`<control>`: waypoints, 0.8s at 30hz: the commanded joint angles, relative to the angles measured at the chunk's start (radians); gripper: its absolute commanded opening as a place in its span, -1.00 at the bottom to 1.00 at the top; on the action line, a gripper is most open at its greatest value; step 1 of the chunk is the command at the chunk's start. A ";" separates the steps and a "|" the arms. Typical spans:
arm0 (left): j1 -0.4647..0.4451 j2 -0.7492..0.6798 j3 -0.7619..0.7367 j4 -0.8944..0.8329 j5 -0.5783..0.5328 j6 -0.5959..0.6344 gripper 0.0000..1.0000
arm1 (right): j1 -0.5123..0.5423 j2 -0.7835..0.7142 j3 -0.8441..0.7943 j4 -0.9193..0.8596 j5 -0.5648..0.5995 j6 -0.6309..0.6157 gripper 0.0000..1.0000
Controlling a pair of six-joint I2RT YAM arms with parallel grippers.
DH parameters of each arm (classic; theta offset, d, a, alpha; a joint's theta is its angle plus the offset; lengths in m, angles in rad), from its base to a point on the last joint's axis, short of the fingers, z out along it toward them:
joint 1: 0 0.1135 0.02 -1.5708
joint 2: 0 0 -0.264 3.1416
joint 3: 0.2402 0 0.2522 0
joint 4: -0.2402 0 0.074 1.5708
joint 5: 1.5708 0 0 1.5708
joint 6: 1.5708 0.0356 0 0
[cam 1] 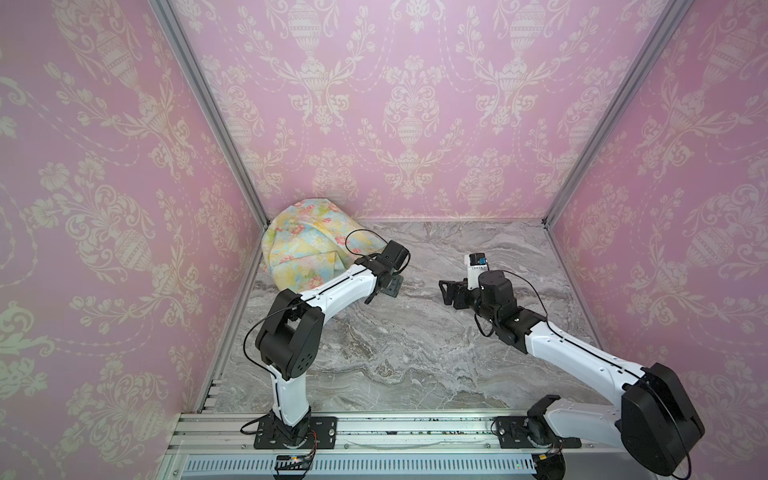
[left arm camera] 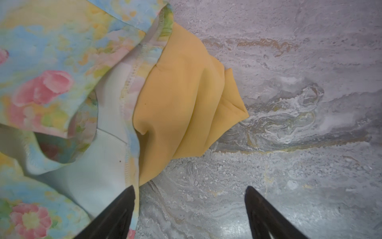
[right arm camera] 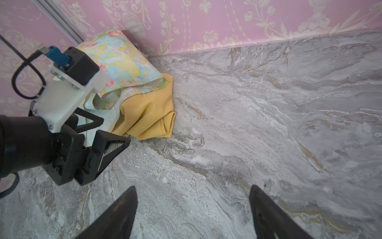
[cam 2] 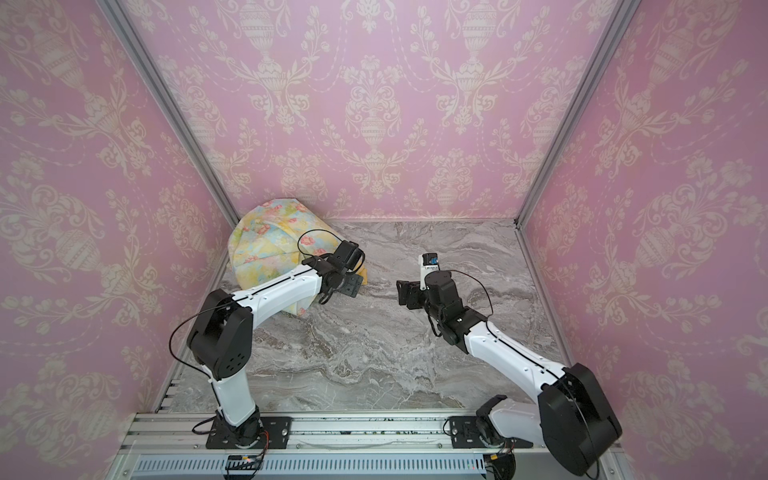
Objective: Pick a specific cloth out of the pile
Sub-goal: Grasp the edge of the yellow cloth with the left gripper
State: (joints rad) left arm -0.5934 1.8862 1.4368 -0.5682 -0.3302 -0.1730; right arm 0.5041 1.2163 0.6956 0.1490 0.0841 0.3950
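One plain mustard-yellow cloth (left arm camera: 186, 99) is wanted. It lies bunched on the marbled table (cam 1: 415, 353), with its inner side tucked under the stitched hem of the floral cloth (left arm camera: 51, 62). That puts it at the open edge of the pile (cam 1: 307, 245), which is heaped in the far left corner against the pink walls. Its free folds spill out onto the bare surface.

The left gripper (left arm camera: 189, 189) hangs just beside that yellow edge, jaws spread wide with nothing between them. In the left wrist view one finger (left arm camera: 124, 202) lines up with the floral hem and the other with bare table. The right gripper (right arm camera: 192, 189) is well apart near mid-table, also wide and empty, facing the pile.

The likeliest slip is a pinch that takes the floral hem along with the yellow fabric, because the two overlap where the nearer finger would land. The big cloth would then drag out too. A shallow bite on a single loose fold could also slide free, since the tucked part is weighted by the cloth above it.

Two cloths show, one yellow and one floral; whether more lie beneath is hidden. There are two grippers and one table.
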 commanded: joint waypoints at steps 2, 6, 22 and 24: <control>-0.006 0.069 0.078 -0.010 -0.051 0.041 0.69 | -0.025 -0.046 -0.028 -0.030 -0.037 0.039 0.70; 0.003 0.132 0.135 -0.020 -0.061 0.050 0.68 | -0.042 -0.066 -0.047 -0.030 -0.053 0.054 0.70; 0.076 0.279 0.258 -0.006 -0.027 0.055 0.43 | -0.051 -0.092 -0.078 -0.040 -0.046 0.051 0.71; 0.079 0.292 0.267 0.002 -0.019 0.053 0.28 | -0.051 -0.089 -0.078 -0.038 -0.047 0.051 0.70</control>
State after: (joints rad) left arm -0.5240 2.1517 1.6711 -0.5652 -0.3538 -0.1360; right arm 0.4595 1.1454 0.6350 0.1173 0.0406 0.4313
